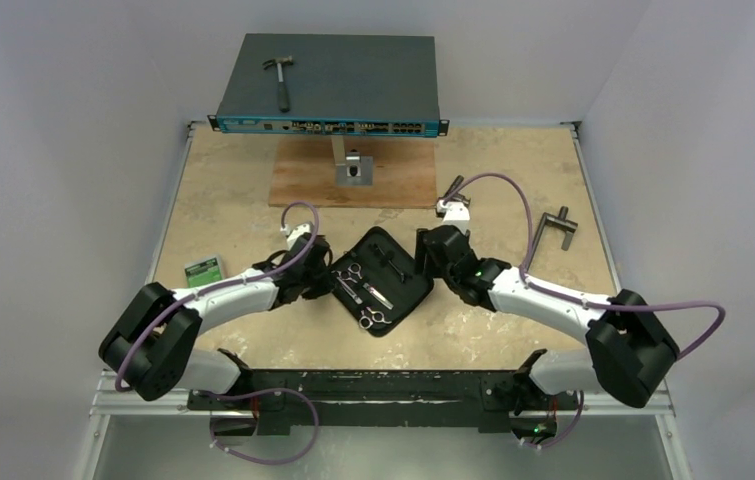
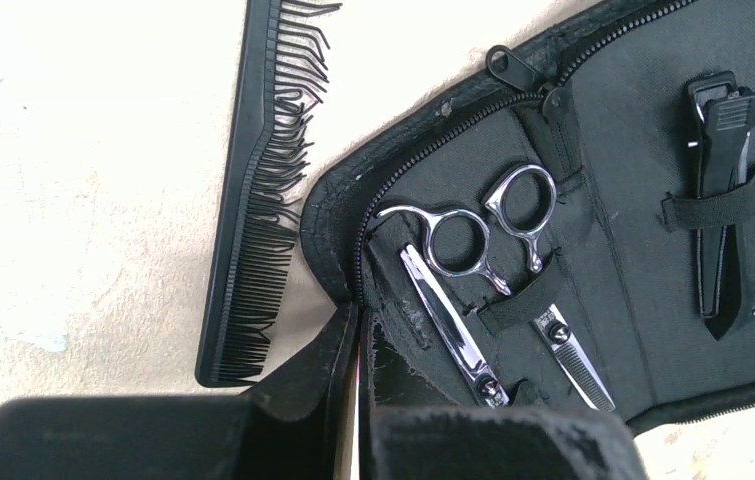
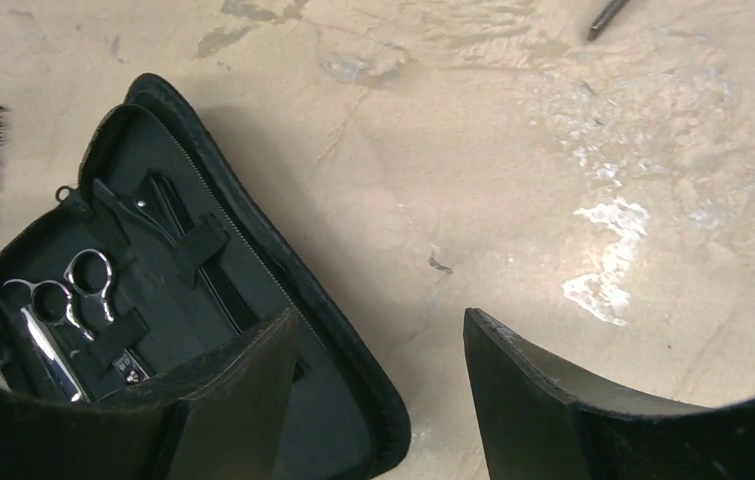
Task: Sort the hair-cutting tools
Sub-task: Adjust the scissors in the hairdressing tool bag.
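Pinning looks like the idea: the left gripper [image 2: 355, 330], clenched, rests at the open case's [image 2: 333, 205] left corner, mid-table. Scissors [image 2: 443, 325] and hair clip [image 2: 723, 200] sit strapped inside; the comb [image 2: 243, 200] lies just outside that corner. The right gripper [image 3: 383, 330] hangs released, empty, by the opposite corner.

The scissors [image 2: 446, 322] are shiny polished metal, and the comb [image 2: 232, 200] looks like matt black plastic. The case [image 2: 633, 120] is black woven cloth, slightly frayed, on a smooth mottled counter [image 3: 553, 150] with glossy patches
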